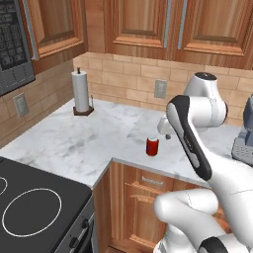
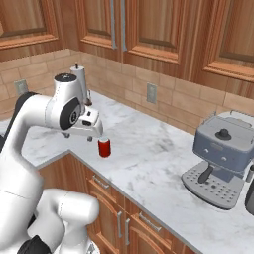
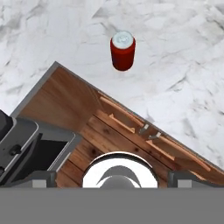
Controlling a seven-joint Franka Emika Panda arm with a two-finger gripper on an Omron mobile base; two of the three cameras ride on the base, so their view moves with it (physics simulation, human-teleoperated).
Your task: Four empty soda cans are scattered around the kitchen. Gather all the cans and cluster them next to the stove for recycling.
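Note:
One red soda can with a silver top stands upright on the marble counter, near the front edge above the wooden cabinets. My gripper hangs above the counter edge, well short of the can and higher than it, pointing down. It is open, with nothing between its fingers. In the hand view the can sits ahead of the fingertips, apart from them. The stove, a black cooktop with white burner rings, lies at the lower left, and its steel front shows in the hand view.
A paper towel roll stands at the back of the counter's corner. A grey coffee machine sits on the counter to the right. A microwave hangs above the stove. The marble counter stretches between the stove and the can.

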